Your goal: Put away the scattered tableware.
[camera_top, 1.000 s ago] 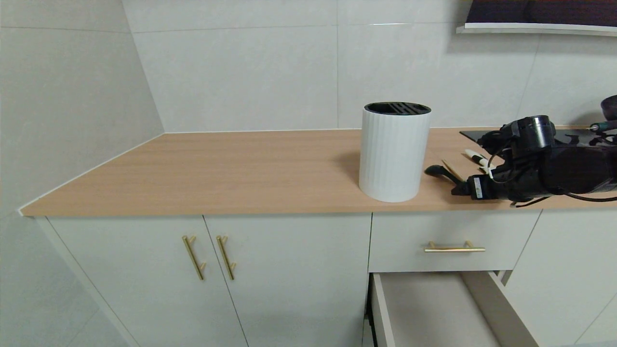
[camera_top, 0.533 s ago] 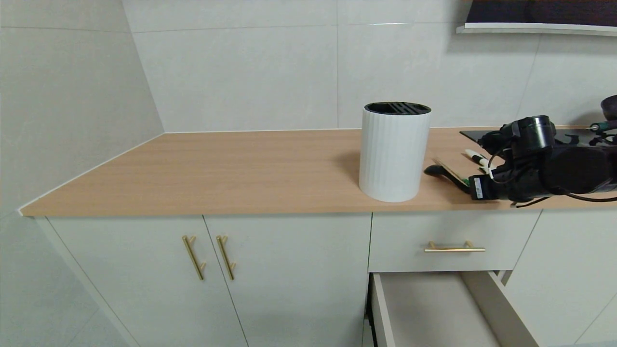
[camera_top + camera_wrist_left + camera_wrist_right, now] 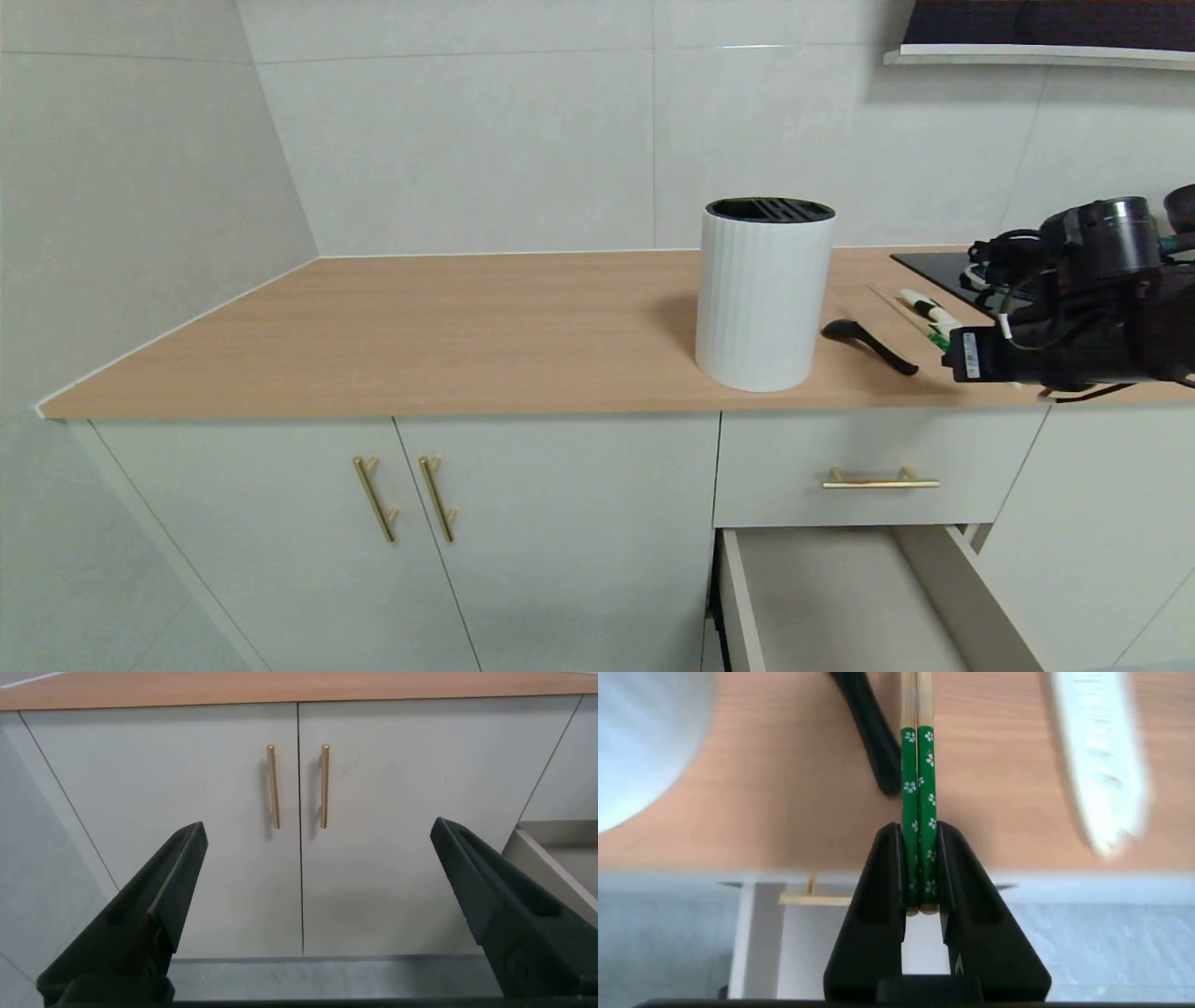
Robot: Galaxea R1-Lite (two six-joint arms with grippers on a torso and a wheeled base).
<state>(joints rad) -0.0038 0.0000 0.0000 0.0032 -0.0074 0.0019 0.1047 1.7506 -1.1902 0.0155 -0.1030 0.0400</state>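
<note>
- The right gripper (image 3: 920,873) is closed tight on a pair of chopsticks (image 3: 918,756), pinching them side by side at their green-painted ends.
- The sticks reach out over the counter (image 3: 467,327), just beside a black spoon (image 3: 864,728) and near the white ribbed holder (image 3: 764,294).
- They look light, stiff and smooth. Held at the very end, they may swivel or scissor apart, so a firm, level grip seems wise.
- That end hold should suit lowering the tips into the holder's slots or the open drawer (image 3: 840,597).
- The left gripper (image 3: 318,833) is spread wide and empty, facing the cupboard doors.
</note>
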